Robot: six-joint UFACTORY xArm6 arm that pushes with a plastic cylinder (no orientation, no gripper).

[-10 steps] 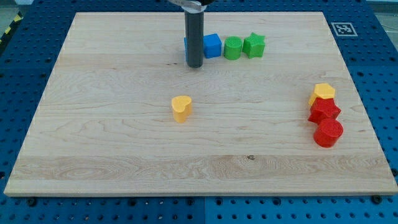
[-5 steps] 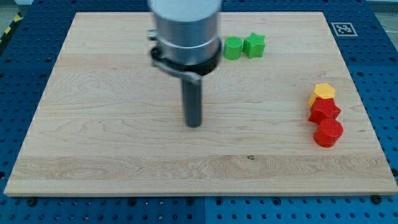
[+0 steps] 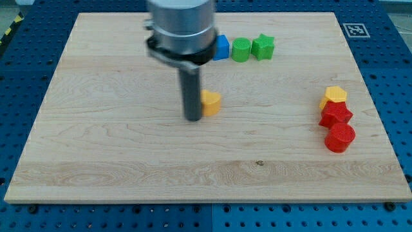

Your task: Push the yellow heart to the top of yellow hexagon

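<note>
The yellow heart [image 3: 210, 102] is taken as the reference landmark; it lies on the wooden table [image 3: 96, 129], partly hidden on its left side by the dark rod. My tip [image 3: 193, 118] is planted on the table directly against the heart's left side, slightly toward the view's bottom of it. No pincer is fitted to this arm; only the rod and its grey cylindrical mount above it are seen.

The yellow hexagon [image 3: 335, 96] is found well to the right of the heart, near the table's right edge, at about the same height in the view. Just below the hexagon, touching or nearly so, a red star-like block [image 3: 336, 115] is noted, and below that a red cylinder [image 3: 340, 137].

Toward the view's top from the heart, a row of three blocks is recorded: a blue block [image 3: 221, 48], shape partly hidden by the mount, a green cylinder [image 3: 241, 49], and a green star [image 3: 262, 47], set close together.
</note>
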